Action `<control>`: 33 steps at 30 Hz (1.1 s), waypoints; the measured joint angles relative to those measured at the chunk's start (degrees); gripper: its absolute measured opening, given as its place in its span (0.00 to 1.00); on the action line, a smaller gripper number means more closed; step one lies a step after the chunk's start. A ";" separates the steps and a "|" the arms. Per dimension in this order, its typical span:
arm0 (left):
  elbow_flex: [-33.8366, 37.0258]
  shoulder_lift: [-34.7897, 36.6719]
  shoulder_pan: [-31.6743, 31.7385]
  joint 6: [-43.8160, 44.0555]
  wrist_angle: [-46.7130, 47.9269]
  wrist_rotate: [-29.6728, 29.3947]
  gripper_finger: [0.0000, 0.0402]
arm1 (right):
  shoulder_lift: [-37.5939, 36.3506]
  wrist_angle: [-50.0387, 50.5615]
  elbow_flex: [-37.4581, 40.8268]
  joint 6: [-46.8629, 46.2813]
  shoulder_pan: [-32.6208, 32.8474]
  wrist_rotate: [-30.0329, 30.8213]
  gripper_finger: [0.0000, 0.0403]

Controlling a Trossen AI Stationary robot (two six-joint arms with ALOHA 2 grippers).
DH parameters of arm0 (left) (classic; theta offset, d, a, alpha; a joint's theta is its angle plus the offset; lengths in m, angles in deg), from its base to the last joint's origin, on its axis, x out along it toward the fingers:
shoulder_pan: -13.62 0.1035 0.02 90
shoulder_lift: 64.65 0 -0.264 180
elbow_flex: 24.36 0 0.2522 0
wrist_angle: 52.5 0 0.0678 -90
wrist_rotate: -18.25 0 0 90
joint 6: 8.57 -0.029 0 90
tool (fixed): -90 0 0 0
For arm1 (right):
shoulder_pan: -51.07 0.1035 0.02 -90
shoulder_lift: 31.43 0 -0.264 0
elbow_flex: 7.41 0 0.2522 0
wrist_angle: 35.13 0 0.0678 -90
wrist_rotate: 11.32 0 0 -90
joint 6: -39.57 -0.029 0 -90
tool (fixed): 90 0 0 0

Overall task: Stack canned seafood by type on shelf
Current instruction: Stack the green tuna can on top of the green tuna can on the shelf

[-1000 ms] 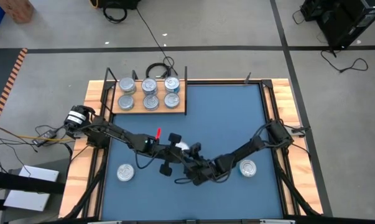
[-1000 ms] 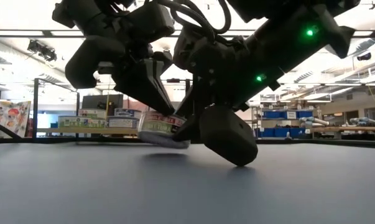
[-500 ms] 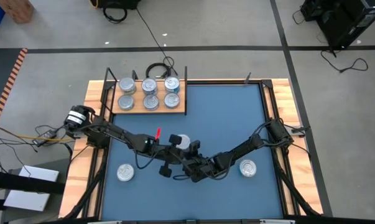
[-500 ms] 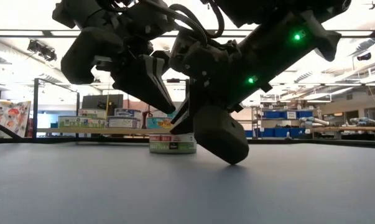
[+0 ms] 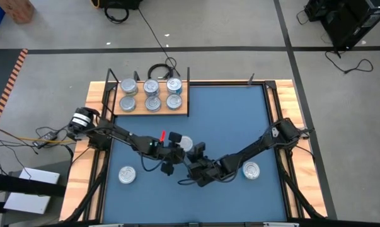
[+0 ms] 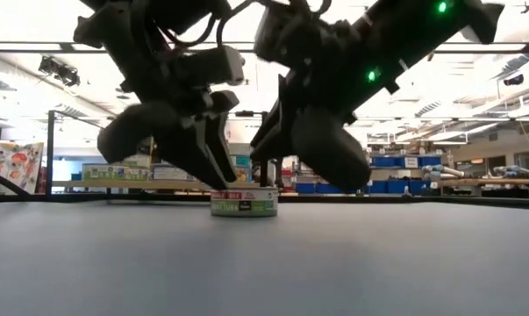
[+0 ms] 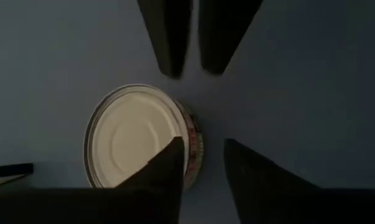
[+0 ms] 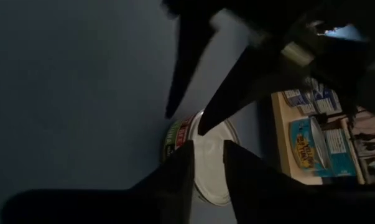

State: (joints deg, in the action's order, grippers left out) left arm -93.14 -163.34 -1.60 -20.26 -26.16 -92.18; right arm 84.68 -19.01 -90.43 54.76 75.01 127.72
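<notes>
Six tins of canned seafood sit in two rows on the shelf at the far left. One loose tin lies near left on the tabletop.

The left tool has its fingers slightly parted and holds nothing. One fingertip overlaps the rim of the middle tin, which stands flat and free.

Just to the right, the right tool hovers above that tin with a narrow gap between its fingers, also empty. A last tin lies near right.

These tins look rigid and dense for their size, and the shiny lids are probably slippery. The best hold is likely across the low side wall, with the fingers going down almost to the tabletop.
</notes>
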 joint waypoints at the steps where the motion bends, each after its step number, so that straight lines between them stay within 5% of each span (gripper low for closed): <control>1: 0.00 -0.23 0.00 -0.43 0.05 -0.62 0.32 | -0.54 0.52 0.00 -0.85 0.05 0.00 0.25; 8: 0.00 -2.15 0.24 -2.83 0.01 -5.31 0.35 | -1.61 2.41 0.02 -2.41 0.20 -0.02 0.31; 18: -0.23 -4.37 0.12 -4.39 -2.33 -6.52 0.03 | -1.61 2.85 0.02 -2.58 0.29 0.00 0.31; 25: 0.08 -1.92 0.21 -2.18 -1.31 -0.87 0.00 | -1.61 5.14 0.00 -3.47 1.05 2.10 0.32; 33: 0.17 1.62 0.16 1.79 -1.55 4.66 0.00 | -0.13 8.95 0.02 -9.17 0.38 -8.34 0.46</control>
State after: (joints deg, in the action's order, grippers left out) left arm -92.97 -161.71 -1.44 -18.47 -27.71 -87.51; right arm 84.55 -10.06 -90.41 45.58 75.39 119.38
